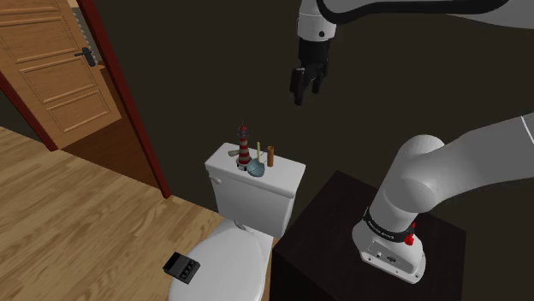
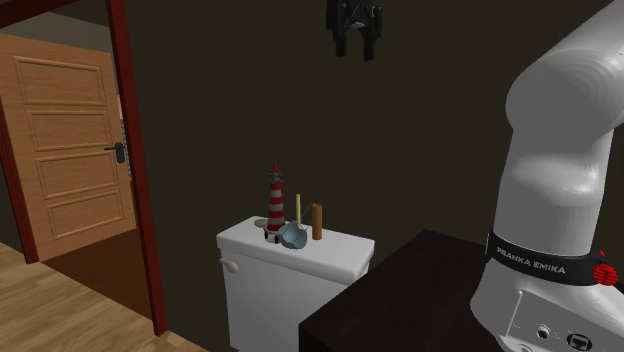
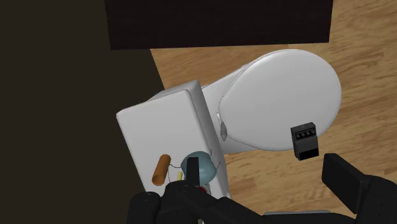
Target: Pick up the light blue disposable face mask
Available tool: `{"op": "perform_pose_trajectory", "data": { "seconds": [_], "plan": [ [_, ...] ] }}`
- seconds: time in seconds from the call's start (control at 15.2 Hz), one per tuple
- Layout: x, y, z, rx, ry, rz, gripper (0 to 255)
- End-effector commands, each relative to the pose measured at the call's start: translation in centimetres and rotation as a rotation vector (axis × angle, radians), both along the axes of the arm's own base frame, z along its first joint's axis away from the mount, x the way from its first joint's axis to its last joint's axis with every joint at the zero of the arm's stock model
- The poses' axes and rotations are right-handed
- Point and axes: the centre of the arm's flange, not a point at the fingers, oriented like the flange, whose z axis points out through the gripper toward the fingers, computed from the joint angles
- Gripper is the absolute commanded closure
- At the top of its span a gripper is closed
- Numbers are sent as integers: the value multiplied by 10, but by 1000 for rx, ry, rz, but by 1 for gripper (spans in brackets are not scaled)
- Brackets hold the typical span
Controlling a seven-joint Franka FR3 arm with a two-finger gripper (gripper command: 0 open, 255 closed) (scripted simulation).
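Observation:
The light blue face mask [image 1: 255, 168] [image 2: 292, 236] lies bunched on top of the white toilet tank [image 1: 283, 176] [image 2: 335, 256], between a red-and-white striped lighthouse figure [image 1: 244, 147] [image 2: 274, 203] and a brown cylinder [image 1: 270, 156] [image 2: 317, 221]. A thin yellow stick [image 2: 297, 208] stands at the mask. My black gripper [image 1: 305, 92] [image 2: 355, 50] hangs open high above the tank, a little toward the stand side. In the wrist view the mask [image 3: 199, 167] sits far below, close to one of the gripper's [image 3: 267, 191] fingers [image 3: 184, 198], with nothing between them.
The white toilet lid [image 1: 224, 261] [image 3: 280, 102] is down, with a small black box [image 1: 181, 266] [image 3: 304, 140] at its rim. The dark stand [image 1: 329, 231] [image 2: 420, 290] adjoins the tank. A wooden door [image 1: 51, 60] [image 2: 60, 150] with a red frame stands open; the wall behind is dark.

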Motion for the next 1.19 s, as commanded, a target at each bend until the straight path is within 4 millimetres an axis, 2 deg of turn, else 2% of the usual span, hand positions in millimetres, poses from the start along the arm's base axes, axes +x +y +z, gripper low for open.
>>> {"op": "perform_pose_trajectory", "data": {
  "seconds": [0.0,1.12],
  "plan": [
    [0,0,0,0,0,0,0],
    [119,6,-190,-26,-16,-88,0]
  ]
}}
